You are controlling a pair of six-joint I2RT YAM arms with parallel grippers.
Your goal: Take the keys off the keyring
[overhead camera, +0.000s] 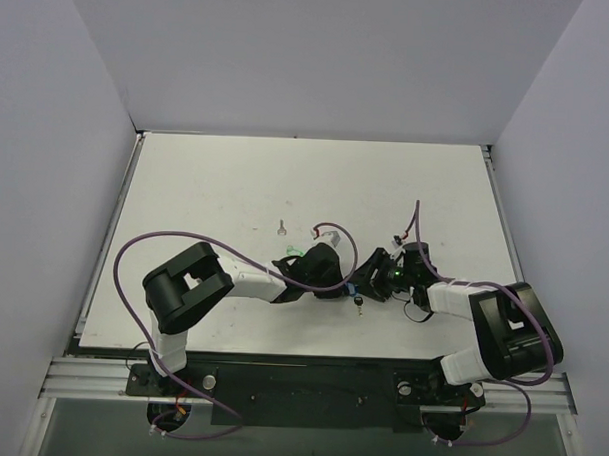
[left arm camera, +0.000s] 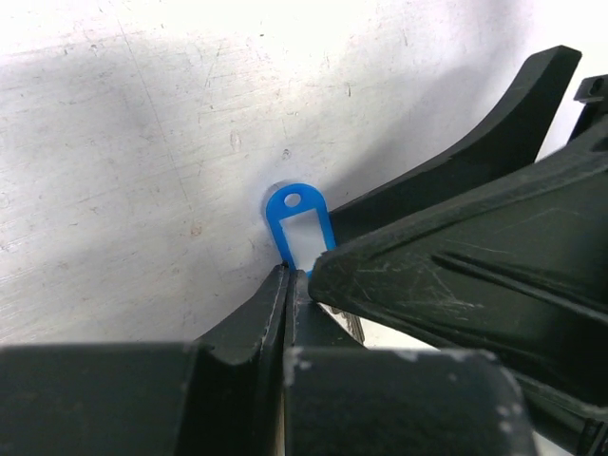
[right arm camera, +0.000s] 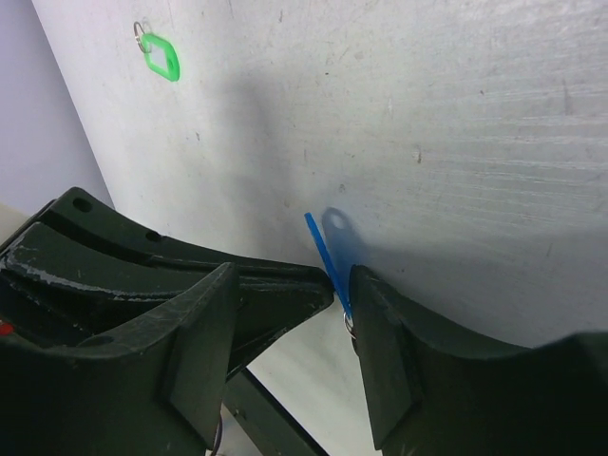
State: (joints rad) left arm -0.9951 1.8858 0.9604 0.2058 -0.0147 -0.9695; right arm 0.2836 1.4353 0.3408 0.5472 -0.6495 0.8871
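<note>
Blue plastic marks the keyring [left arm camera: 299, 223], seen over the white table [overhead camera: 236, 176] with its lower end swallowed by the left gripper [left arm camera: 290, 277], whose fingers are pressed together on it. The right gripper [right arm camera: 342, 285] is set against the opposite side of the keyring. From the right wrist the keyring is viewed edge-on in the narrow gap between that gripper's fingers [right arm camera: 285, 285], which stand apart around it. A loop of thin wire [right arm camera: 349, 321] is glimpsed below the keyring in that gap, mostly hidden. One silver key [overhead camera: 282, 226] is seen lying loose on the table, well apart from the keyring. A small dark shape [overhead camera: 359, 304] just beside the keyring is the head of a key. A green tag [right arm camera: 161, 59] is seen well apart from the keyring, and only a sliver of it shows in the top view.
</note>
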